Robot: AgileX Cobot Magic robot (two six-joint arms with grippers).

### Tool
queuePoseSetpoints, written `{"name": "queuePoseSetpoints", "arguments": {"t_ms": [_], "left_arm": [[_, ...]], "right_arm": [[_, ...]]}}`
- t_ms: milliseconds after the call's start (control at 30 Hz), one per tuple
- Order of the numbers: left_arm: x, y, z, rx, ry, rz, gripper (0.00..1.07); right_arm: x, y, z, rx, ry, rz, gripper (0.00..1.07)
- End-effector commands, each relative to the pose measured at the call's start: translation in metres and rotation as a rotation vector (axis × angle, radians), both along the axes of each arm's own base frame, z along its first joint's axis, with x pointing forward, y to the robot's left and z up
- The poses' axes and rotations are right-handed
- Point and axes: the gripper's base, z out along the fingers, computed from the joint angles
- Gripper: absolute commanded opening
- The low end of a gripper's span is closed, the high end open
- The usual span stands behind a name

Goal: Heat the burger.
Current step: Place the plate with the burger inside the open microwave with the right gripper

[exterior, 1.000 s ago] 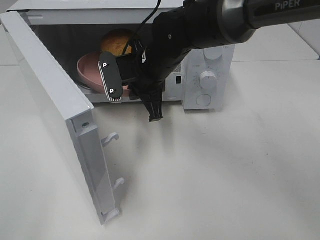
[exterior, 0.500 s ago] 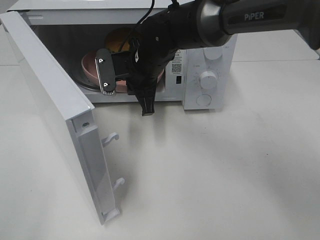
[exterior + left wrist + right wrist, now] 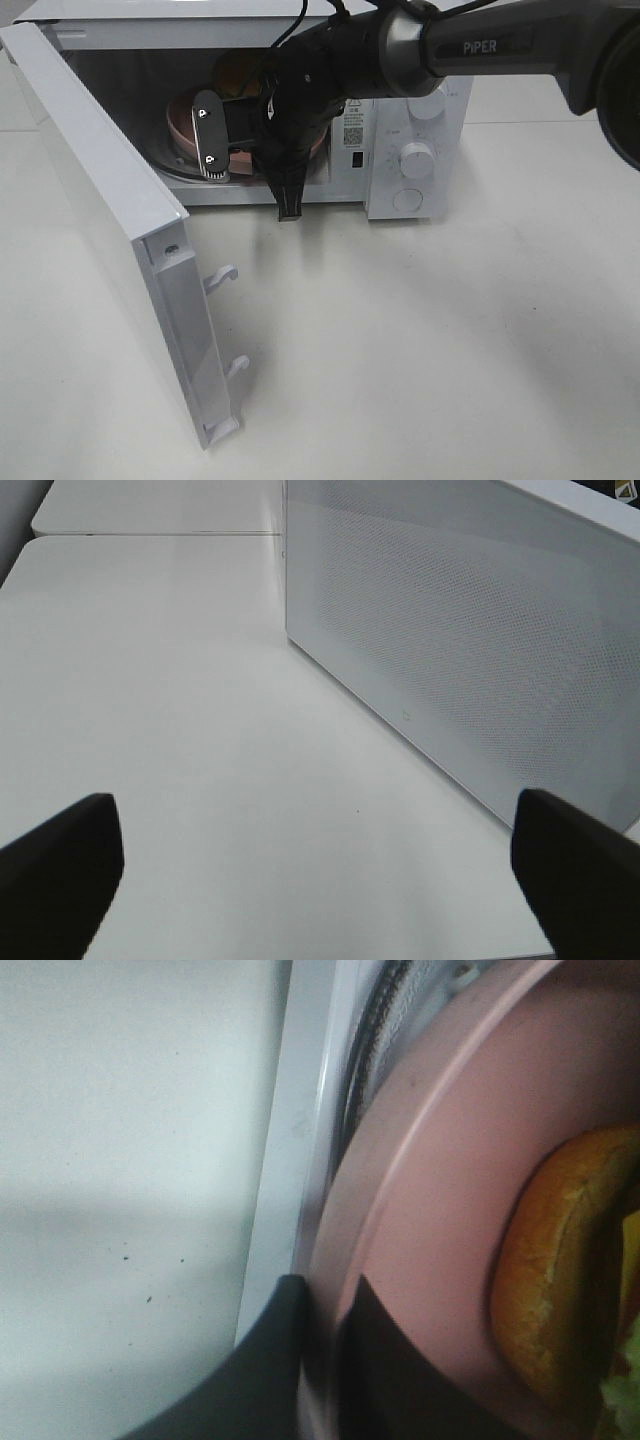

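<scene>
Burger (image 3: 545,1270): on the plate (image 3: 440,1200), inside the microwave (image 3: 420,130). From the right wrist I see a glossy brown bun, with a scrap of green lettuce at the frame's edge. In the high view only a bit of bun (image 3: 232,72) shows, deep in the cavity; my right arm (image 3: 480,45) hides the rest.

Plate: pink, round. Its near rim lies by the white front sill of the cavity. Whether it sits flat or tilted, I cannot tell.

Right gripper (image 3: 322,1360): pinched onto the plate's rim. One finger (image 3: 260,1370) is outside the rim and the other is on the plate's inner face. The jaws are nearly together, with only the rim between them. The burger is clear of them, further in on the plate.

Right arm: reaches in from the right, across the control panel and into the cavity mouth.

Door (image 3: 110,200): swung wide open to the left, latch hooks facing out.

Left gripper (image 3: 320,880): jaws spread wide, nothing between them but bare table (image 3: 150,680). It hangs low over the table, facing the door's (image 3: 460,630) meshed outer face and not touching it. Not seen from the high camera.
</scene>
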Motion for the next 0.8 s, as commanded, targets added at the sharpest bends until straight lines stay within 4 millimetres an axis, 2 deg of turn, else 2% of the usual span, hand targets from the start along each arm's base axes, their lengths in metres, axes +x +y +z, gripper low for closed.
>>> {"name": "queuePoseSetpoints", "arguments": {"t_ms": [33,500,600,633,733,800], "left_arm": [[-0.0005,-0.0001,-0.0004,-0.006,0.001,-0.003,0.98],[-0.0005,-0.0001,-0.0004,-0.006,0.001,-0.003,0.98],[-0.0005,-0.0001,-0.0004,-0.006,0.001,-0.003,0.98],[-0.0005,-0.0001,-0.0004,-0.006,0.001,-0.003,0.98],[-0.0005,-0.0001,-0.0004,-0.006,0.001,-0.003,0.98],[-0.0005,-0.0001,-0.0004,-0.006,0.001,-0.003,0.98]], "right_arm": [[0.0071,-0.0023,0.0091,0.034,-0.045,-0.011,0.0],[0.0074,-0.0021,0.0094,0.057,-0.037,-0.036,0.07],[0.0074,-0.0021,0.0094,0.06,-0.035,-0.039,0.12],[0.0074,-0.0021,0.0094,0.06,-0.035,-0.039,0.16],[0.0074,-0.0021,0.0094,0.06,-0.035,-0.039,0.19],[0.0075,-0.002,0.0096,0.062,-0.037,-0.039,0.33]]}}
